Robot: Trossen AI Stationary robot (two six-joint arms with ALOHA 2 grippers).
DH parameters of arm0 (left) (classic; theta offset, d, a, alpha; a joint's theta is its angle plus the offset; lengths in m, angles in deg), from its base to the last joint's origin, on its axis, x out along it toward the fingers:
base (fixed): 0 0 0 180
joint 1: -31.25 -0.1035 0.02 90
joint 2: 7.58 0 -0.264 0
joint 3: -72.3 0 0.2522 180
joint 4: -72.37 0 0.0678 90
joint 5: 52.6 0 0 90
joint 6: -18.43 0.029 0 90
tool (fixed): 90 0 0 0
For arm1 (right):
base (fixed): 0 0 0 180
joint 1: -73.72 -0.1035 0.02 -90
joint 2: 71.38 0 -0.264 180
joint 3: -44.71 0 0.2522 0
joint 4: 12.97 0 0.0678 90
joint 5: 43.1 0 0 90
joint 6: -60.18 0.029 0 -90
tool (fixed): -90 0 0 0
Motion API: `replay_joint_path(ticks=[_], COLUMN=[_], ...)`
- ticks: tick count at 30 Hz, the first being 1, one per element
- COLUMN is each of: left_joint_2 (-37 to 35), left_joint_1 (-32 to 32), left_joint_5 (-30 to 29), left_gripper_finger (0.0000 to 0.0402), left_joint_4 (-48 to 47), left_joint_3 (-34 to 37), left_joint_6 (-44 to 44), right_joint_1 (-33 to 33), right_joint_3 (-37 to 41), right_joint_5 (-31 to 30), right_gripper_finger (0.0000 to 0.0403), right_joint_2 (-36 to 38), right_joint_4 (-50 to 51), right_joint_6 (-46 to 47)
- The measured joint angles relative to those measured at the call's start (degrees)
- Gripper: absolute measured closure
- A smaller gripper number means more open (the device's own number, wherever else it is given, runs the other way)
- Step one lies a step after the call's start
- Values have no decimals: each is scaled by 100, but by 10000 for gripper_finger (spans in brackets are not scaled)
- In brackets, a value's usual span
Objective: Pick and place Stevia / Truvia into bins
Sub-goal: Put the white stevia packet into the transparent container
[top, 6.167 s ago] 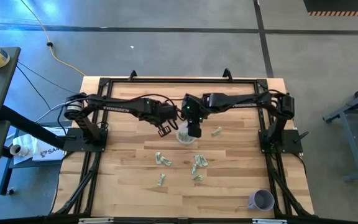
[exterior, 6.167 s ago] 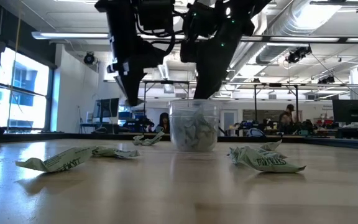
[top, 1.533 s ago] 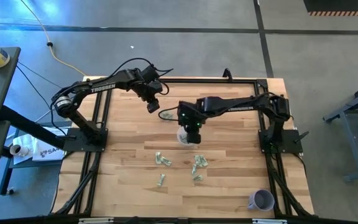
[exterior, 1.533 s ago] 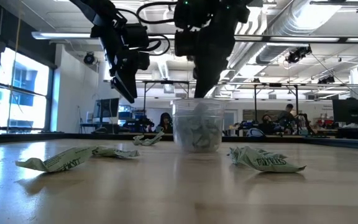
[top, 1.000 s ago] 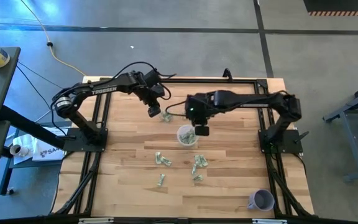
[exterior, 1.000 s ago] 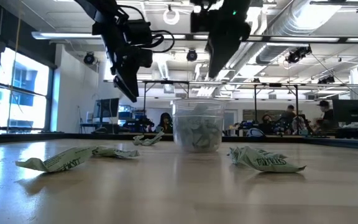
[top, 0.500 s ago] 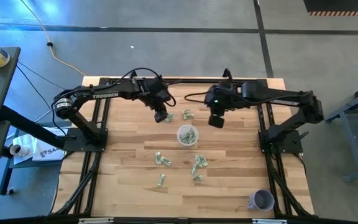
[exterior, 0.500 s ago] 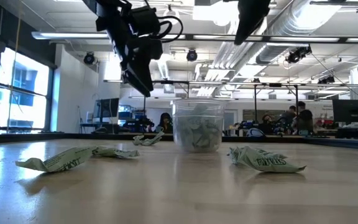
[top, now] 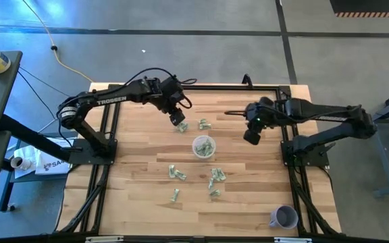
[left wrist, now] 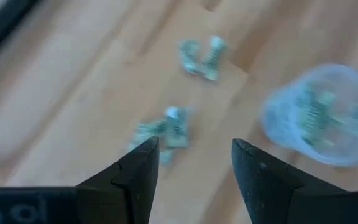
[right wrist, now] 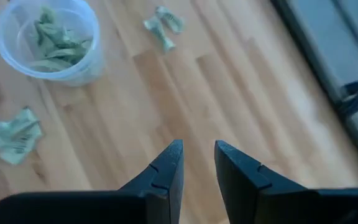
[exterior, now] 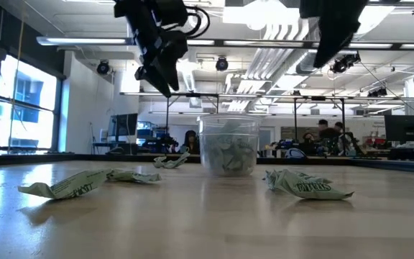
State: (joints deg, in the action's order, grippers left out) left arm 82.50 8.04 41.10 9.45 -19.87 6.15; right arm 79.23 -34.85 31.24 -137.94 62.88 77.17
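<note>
The wooden worktop (top: 140, 202) carries all items; its near edge is cut off in the high view. Two dark arms reach in from the left and right sides.

The left pincer (top: 178, 121) hangs above the far-centre area, directly over a crumpled packet (left wrist: 166, 132). Its fingers (left wrist: 138, 167) stand wide apart with nothing between them. In the low view the whole pincer and its wrist show; the arm above is cut off.

The right pincer (top: 251, 137) hangs right of the cup, over bare wood, well apart from every packet. Its fingers (right wrist: 166, 167) show a narrow gap and hold nothing. In the low view it is cut off by the upper edge (exterior: 334, 36).

The clear cup (top: 204, 146) stands upright at the worktop's centre, partly filled with green-and-white packets; their number inside cannot be told. A lavender cup (top: 284, 217) lies on its side at the near right corner.

Loose packets: one under the left pincer, a small cluster (top: 203, 125) just right of it, and three groups nearer the front: one (top: 176, 173), another (top: 215, 177), a single piece (top: 175, 196). Exact counts within the clusters are hard to make out. In the low view, two crumpled packets (exterior: 77, 183) (exterior: 304, 183) lie nearest the camera.
</note>
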Motion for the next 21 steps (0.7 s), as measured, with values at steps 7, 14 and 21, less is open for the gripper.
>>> replay_joint_path(ticks=[7, 14, 21], left_joint_2=[508, 1233, 1663], left_joint_1=[-76, -82, -349], left_joint_5=[-274, -342, -309], left_gripper_finger=[127, 98, 132], left_joint_4=[-205, -17, -309], left_joint_3=[15, 15, 20], left_joint_6=[392, 245, -1238], right_joint_1=[-1, -1, -1], right_joint_3=[736, 823, 821], right_joint_5=[559, 496, 360], right_gripper_finger=[320, 320, 320], right_joint_2=[422, 441, 441], right_joint_4=[-740, -754, -754], right_joint_6=[746, 1031, 1263])
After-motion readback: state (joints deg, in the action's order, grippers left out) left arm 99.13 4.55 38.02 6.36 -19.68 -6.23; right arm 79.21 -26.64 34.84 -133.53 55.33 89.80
